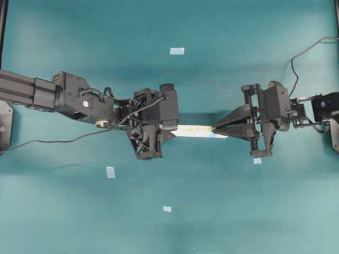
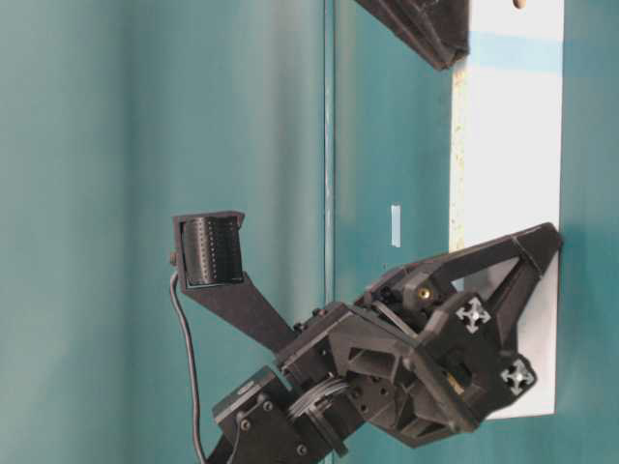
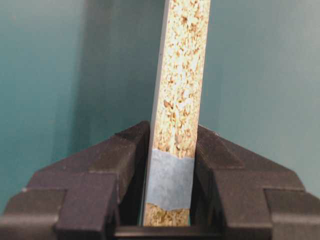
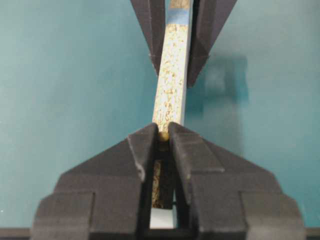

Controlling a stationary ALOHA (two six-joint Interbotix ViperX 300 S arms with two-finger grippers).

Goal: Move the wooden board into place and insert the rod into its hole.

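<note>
Teal table point(image 1: 63, 211), scattered with pale tape squares point(image 1: 177, 51). Mid-table, clear of every edge: wooden board point(image 1: 193, 130) on its edge, pinched by left gripper point(image 3: 172, 165). At the board's far end, right gripper point(image 4: 164, 137) clamped on the rod point(image 4: 163, 135).

Right claw point(image 4: 163, 134) pinching rod point(image 4: 163, 135) against wooden board point(image 4: 171, 85) edge, left claw point(image 4: 175, 55) clamping far end

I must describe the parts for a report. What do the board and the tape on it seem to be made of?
The board looks like particleboard: its narrow edge shows coarse, pressed tan chips, while the broad face appears smooth and white, perhaps laminated. The tape looks like matte pale-blue paper tape, slightly wrinkled, probably masking tape.
</note>
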